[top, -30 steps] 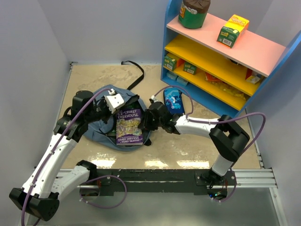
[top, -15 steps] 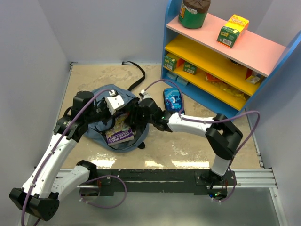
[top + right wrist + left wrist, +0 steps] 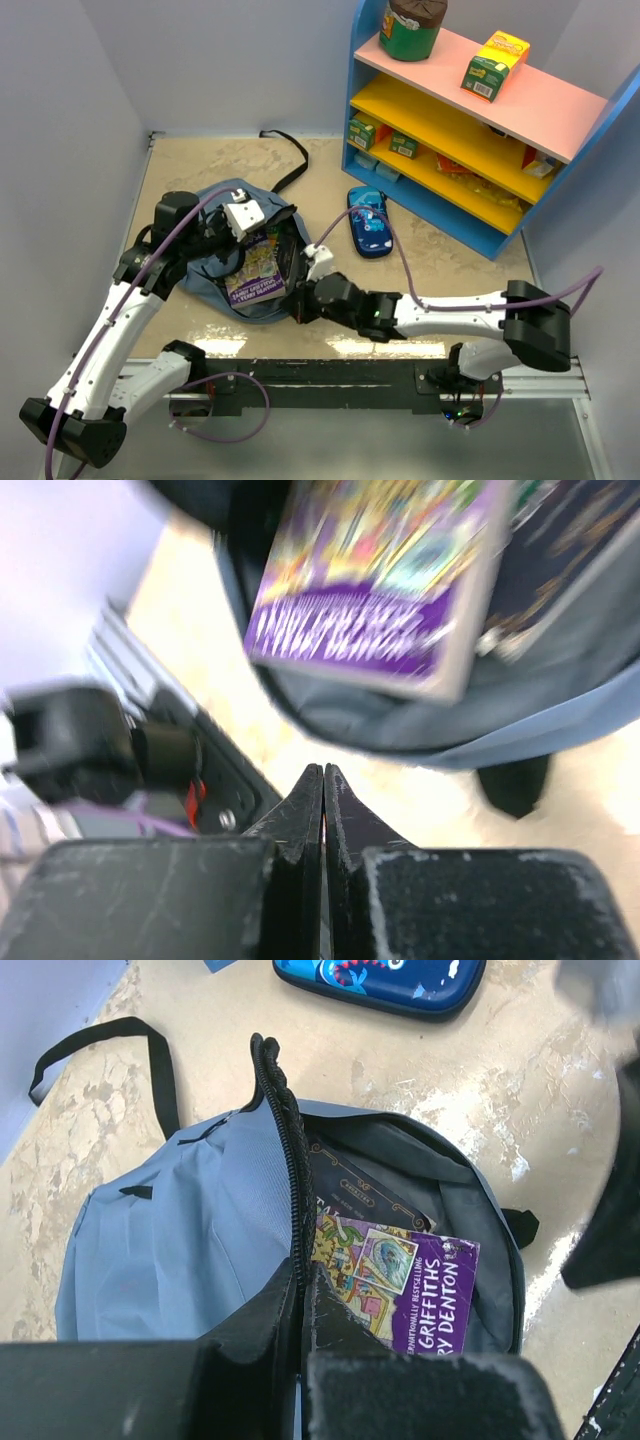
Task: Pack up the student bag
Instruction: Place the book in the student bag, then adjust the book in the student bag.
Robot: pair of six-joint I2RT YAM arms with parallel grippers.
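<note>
Overhead, the student bag [image 3: 205, 280] lay open on the bench [image 3: 330, 170], left of centre, with a purple book [image 3: 255, 275] showing in its mouth. The left pincer [image 3: 262, 235] was clenched on the bag's zipper edge, holding the opening up. The right pincer [image 3: 301, 306] hung just beside the bag's near rim. A blue pencil case [image 3: 368, 222] lay outside the bag, near the foot of the shelf unit [image 3: 470, 130]. The authors' names on the purple book could be read from this height.

From the left wrist, the zipper edge ran straight in between the closed jaws of the left pincer [image 3: 303, 1282]. Inside the bag [image 3: 190, 1250], the purple book [image 3: 400, 1290] rested on a dark book [image 3: 350, 1185]; its cover read "GRIFFITHS" and "Y DENTON". The pencil case [image 3: 385, 980] sat apart from the bag, at the top of the view.

From the right wrist, the right pincer [image 3: 323, 780] was pressed tight on nothing. The purple book's [image 3: 380, 570] white lettering was too blurred to read.

The packing looked partly done: two books were in, while the pencil case probably remained to go in and the zip to be closed.
</note>
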